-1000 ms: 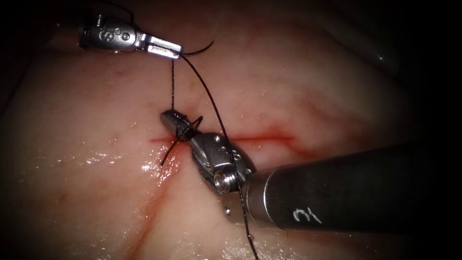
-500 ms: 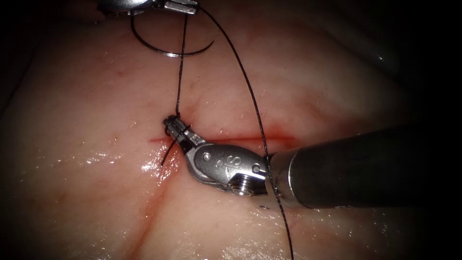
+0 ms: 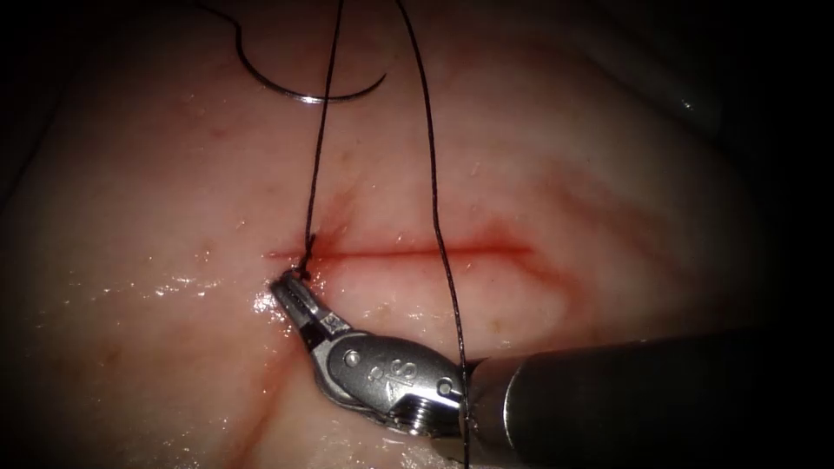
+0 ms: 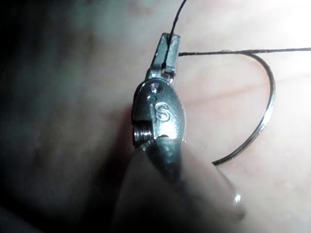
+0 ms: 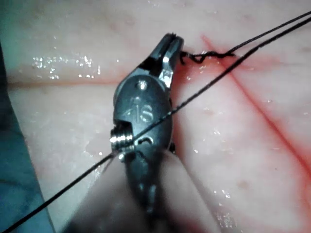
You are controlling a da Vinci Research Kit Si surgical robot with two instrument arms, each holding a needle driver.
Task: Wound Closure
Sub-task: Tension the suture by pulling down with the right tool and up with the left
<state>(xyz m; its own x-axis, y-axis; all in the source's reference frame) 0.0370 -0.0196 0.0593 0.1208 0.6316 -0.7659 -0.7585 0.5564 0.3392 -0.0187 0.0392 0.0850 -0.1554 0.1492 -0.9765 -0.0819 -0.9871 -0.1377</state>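
Note:
My right tool point(image 3: 285, 289) comes up from below the cut point(image 3: 417, 253), its jaws shut on the short end of the thread right beside the knot point(image 3: 306, 252) at the cut's left end. The right wrist view has the same jaws point(image 5: 172, 43) next to the knot point(image 5: 206, 57). One strand of thread point(image 3: 317, 156) rises taut from there, and a longer one point(image 3: 434, 217) crosses my right tool's wrist. My left tool point(image 4: 168, 46) is shut on the thread point(image 4: 218, 52) that runs to the knot. The curved needle point(image 3: 300, 94) is free of the tissue, above the cut.
The tissue point(image 3: 565, 156) is pale and wet, with red fluid along the cut and a faint red streak point(image 3: 269, 382) running down from its left end. My right tool's dark shaft point(image 3: 651, 399) lies across the lower right.
My left tool rose out of the endoscope view, drawing the thread up. My right tool swung down and left with the short end, and the loops slid off its jaws into a knot.

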